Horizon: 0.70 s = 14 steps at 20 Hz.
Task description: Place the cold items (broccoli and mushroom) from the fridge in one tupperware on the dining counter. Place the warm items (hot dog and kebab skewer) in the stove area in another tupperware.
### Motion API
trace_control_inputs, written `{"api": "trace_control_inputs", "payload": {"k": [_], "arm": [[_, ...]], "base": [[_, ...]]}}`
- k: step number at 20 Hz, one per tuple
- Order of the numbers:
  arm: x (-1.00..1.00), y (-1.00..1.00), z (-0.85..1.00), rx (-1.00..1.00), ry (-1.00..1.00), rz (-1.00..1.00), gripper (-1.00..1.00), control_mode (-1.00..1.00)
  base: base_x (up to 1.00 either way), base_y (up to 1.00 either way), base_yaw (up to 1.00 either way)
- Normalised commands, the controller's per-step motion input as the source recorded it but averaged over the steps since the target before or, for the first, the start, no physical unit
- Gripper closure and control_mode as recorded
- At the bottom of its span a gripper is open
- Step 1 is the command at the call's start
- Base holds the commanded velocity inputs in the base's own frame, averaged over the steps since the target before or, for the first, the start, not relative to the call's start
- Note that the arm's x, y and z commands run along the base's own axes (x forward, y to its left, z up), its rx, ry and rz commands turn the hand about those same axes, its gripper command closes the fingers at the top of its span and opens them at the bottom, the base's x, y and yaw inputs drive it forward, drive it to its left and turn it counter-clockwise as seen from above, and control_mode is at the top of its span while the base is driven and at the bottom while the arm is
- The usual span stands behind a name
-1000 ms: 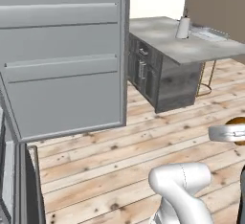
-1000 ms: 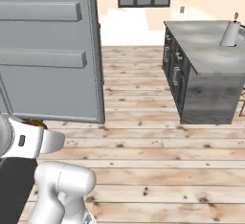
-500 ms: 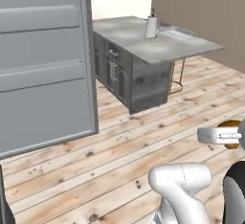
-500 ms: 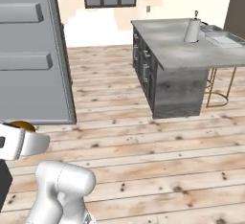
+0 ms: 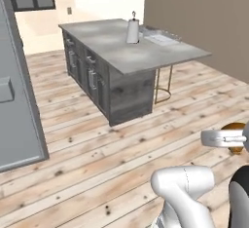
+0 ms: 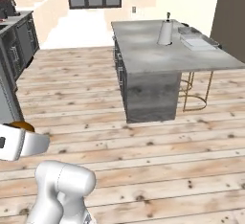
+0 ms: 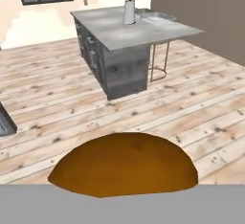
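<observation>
**Brown cap riding in a tight pinch, tabletop not yet reached**

Brown and domed, the mushroom sits right at the bottom of the hand view; you also catch it beyond the arm at the right edge of the left base view and as a sliver at the far left of the right base view. Your tool is closed on the mushroom, judging by how it sits against the lens.

Watch these risks:
- A smooth, rounded cap could slip from a narrow pinch if the base jolts or turns hard, and it would fall to the wooden floor.
- The tabletop ahead is well apart; I cannot make out a tupperware on it, only a paper towel roll and a tray-like thing beside it. Releasing into the wrong place is possible.
- Stool legs under the overhang could catch the base if you approach that end.
</observation>
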Motion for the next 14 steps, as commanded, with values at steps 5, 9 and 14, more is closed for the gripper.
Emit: {"api": "trace_control_inputs", "payload": {"k": [5, 9, 14], "arm": [[0.0, 0.0, 0.0, 0.0, 0.0, 0.0, 1.0, 1.0], [0.0, 0.0, 0.0, 0.0, 0.0, 0.0, 1.0, 1.0], [0.0, 0.0, 0.0, 0.0, 0.0, 0.0, 1.0, 1.0]], "base": [[0.99, -0.94, 0.11], [1.0, -0.74, 0.25], [1.0, -0.66, 0.27]]}}
